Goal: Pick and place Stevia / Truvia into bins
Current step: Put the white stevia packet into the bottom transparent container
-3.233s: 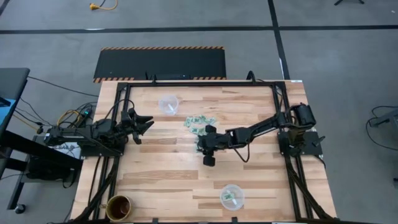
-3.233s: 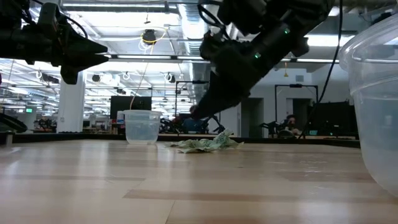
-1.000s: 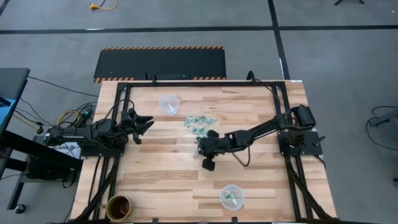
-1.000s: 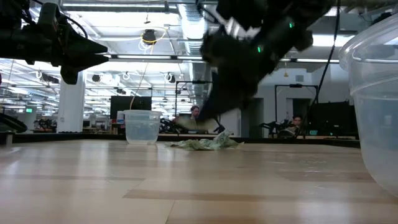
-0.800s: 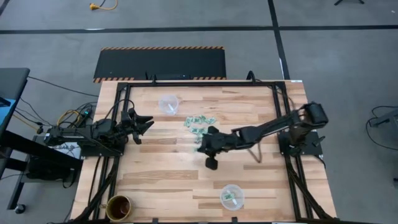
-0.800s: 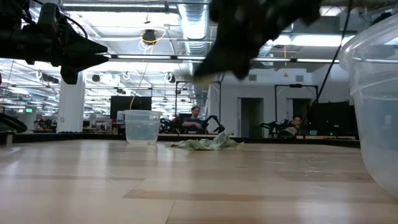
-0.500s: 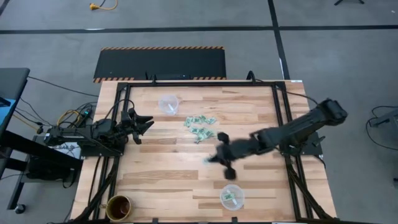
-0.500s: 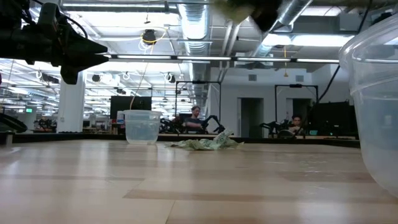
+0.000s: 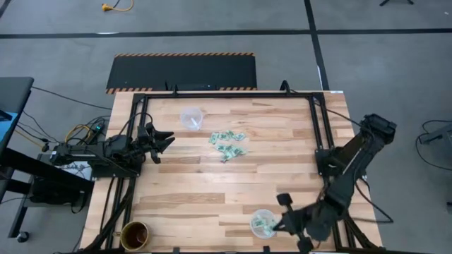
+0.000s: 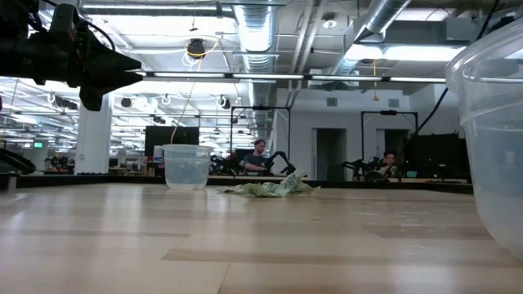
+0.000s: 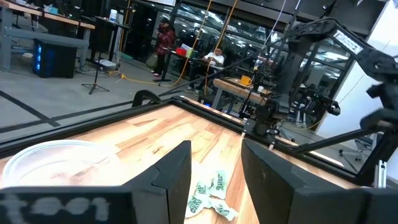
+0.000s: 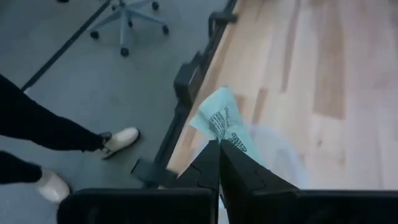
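Observation:
A pile of pale green and white Stevia packets (image 9: 226, 144) lies flat on the wooden table's middle; it also shows in the low view (image 10: 274, 189) and the left wrist view (image 11: 208, 196). One clear bin (image 9: 191, 118) stands at the far side. The other bin (image 9: 263, 223) stands near the front edge with packets in it. My right gripper (image 9: 279, 226) is beside that near bin, shut on one packet (image 12: 225, 127). My left gripper (image 11: 216, 168) waits open at the table's left (image 9: 168, 139), above the wood. My right gripper pinches one packet between its two fingertips (image 12: 211, 163). The hold is on the packet's end (image 12: 222, 143), and the rest of the packet sticks out beyond the tips. The packet is lifted clear, over the table's front edge and the near bin's faint rim.
A brown cup (image 9: 134, 235) stands at the near left corner. Black frame rails (image 9: 321, 120) run along the table's sides and back. A person's legs and shoes (image 12: 43, 134) and a chair base (image 12: 127, 22) are on the floor beyond the front edge.
My right gripper has risen from beside the pile and swung fast toward the table's near edge, carrying one packet. It now hangs beside the near bin. The pile and both bins have stayed where they were.

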Controlling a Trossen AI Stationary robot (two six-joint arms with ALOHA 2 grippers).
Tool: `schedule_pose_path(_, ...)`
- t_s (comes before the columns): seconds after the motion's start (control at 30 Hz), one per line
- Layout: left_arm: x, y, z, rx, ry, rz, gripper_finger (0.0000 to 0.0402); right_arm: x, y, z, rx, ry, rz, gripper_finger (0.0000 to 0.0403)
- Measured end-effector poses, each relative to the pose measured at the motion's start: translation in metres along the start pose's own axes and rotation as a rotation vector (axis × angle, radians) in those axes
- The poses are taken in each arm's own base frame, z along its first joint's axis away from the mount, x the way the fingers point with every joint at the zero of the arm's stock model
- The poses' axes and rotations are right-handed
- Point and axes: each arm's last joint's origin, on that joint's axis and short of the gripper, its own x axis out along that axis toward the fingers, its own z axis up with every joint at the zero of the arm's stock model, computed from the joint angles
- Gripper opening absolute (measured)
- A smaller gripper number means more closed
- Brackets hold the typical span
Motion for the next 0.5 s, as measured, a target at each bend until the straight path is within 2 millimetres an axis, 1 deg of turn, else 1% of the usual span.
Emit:
schedule_pose_path(0.07, 0.000, 0.000, 0.000, 0.000, 0.000, 0.000, 0.0130, 0.005, 0.007, -0.006, 0.000, 0.018, -0.008, 0.0000)
schedule_pose_path(0.17, 0.000, 0.000, 0.000, 0.000, 0.000, 0.000, 0.0130, 0.013, 0.009, -0.011, 0.020, 0.032, -0.034, 0.0000)
schedule_pose_path(0.4, 0.000, 0.000, 0.000, 0.000, 0.000, 0.000, 0.0130, 0.028, 0.005, -0.015, 0.021, 0.067, -0.066, 0.0000)
schedule_pose_path(0.5, 0.000, 0.000, 0.000, 0.000, -0.001, 0.001, 0.0130, 0.031, 0.004, -0.016, 0.023, 0.071, -0.070, 0.0010)
